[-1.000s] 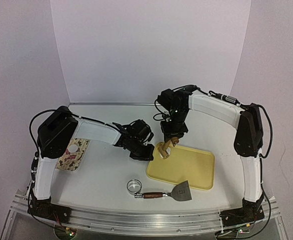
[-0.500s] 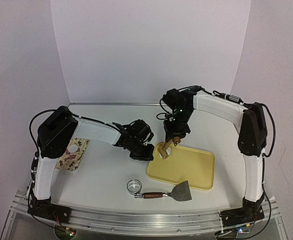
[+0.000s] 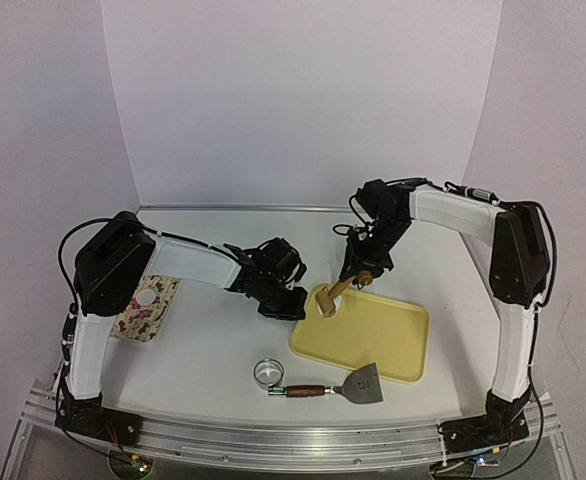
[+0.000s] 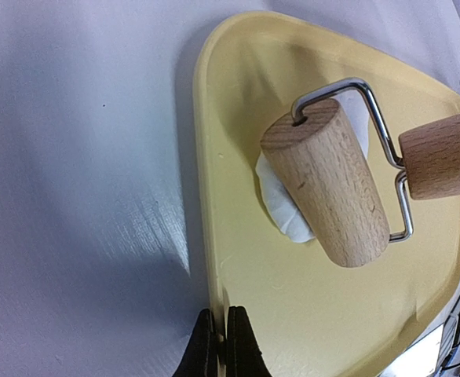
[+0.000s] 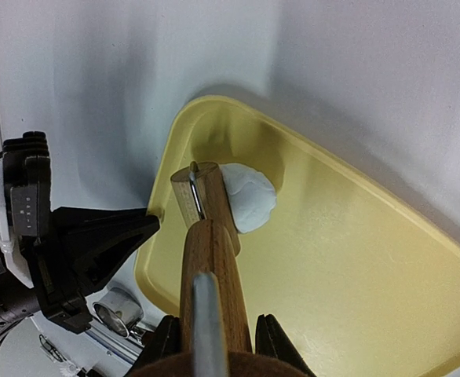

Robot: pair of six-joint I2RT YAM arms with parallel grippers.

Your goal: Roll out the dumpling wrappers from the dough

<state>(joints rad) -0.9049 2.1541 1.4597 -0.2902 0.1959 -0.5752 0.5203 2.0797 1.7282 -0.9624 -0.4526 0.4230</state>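
A yellow tray (image 3: 393, 335) lies right of centre on the table. On its left corner sits a white lump of dough (image 4: 281, 214), (image 5: 252, 198), partly flattened. The barrel of a wooden roller (image 4: 324, 181), (image 3: 329, 297) rests on the dough. My right gripper (image 5: 218, 326), (image 3: 359, 270) is shut on the roller's wooden handle (image 5: 210, 259) and holds it slanting down to the left. My left gripper (image 4: 220, 318), (image 3: 291, 304) is shut on the tray's left rim (image 4: 206, 236). A round white dumpling wrapper lies on the patterned card at the far left.
A shiny metal ring cutter (image 3: 268, 372) stands near the front edge, left of the tray. A scraper with a wooden handle (image 3: 348, 385) lies beside it, its blade over the tray's front edge. A patterned card (image 3: 145, 307) lies at the far left.
My right wrist has swung to the right and back, tilting the roller's handle that way. The barrel has stayed on the dough. The left arm has not moved.
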